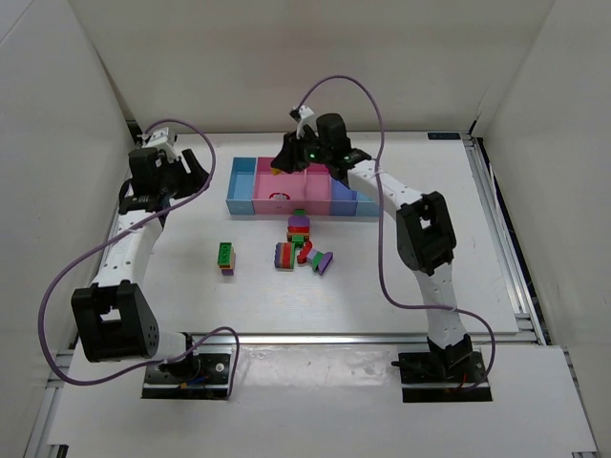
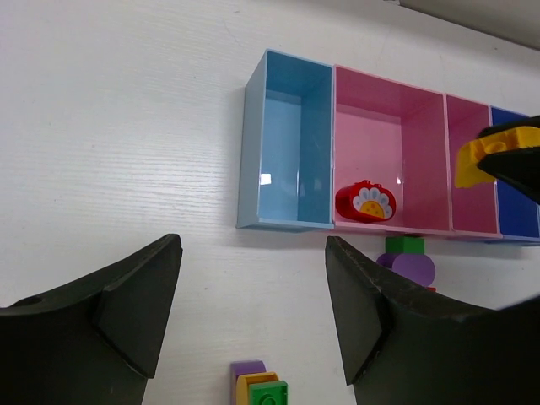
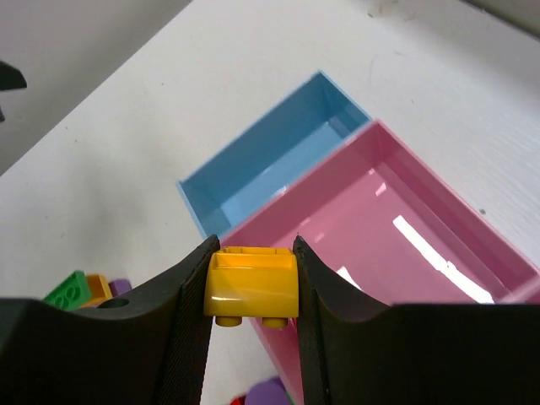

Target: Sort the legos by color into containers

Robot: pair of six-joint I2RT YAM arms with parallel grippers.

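Squarely between the fingers of the right gripper (image 3: 253, 268) sits a yellow brick (image 3: 253, 285), studs pointing down, both pads pressed against its sides so the claw is clenched on it. It hangs above the tray (image 1: 232, 187), near the wall shared by the light-blue end compartment (image 3: 278, 152) and the pink compartment (image 3: 396, 219) next to it; whether it is exactly over one or the other cannot be told. From the left wrist view the same brick shows in front of the second pink compartment (image 2: 472, 160).

Inside the tray, the first pink compartment holds one red piece (image 2: 366, 201) with a pale flower-like face, lying against its near wall. The light-blue end compartment shows only its glossy floor.

Just in front of the tray, a cluster of loose bricks (image 1: 302, 244) in red, green and purple lies on the white table (image 1: 172, 286). A small green, orange and purple stack (image 1: 225, 257) stands apart from that cluster, farther from the tray.

Beside the tray's light-blue end, the left gripper (image 2: 253, 283) hovers with its jaws spread wide, grasping nothing.
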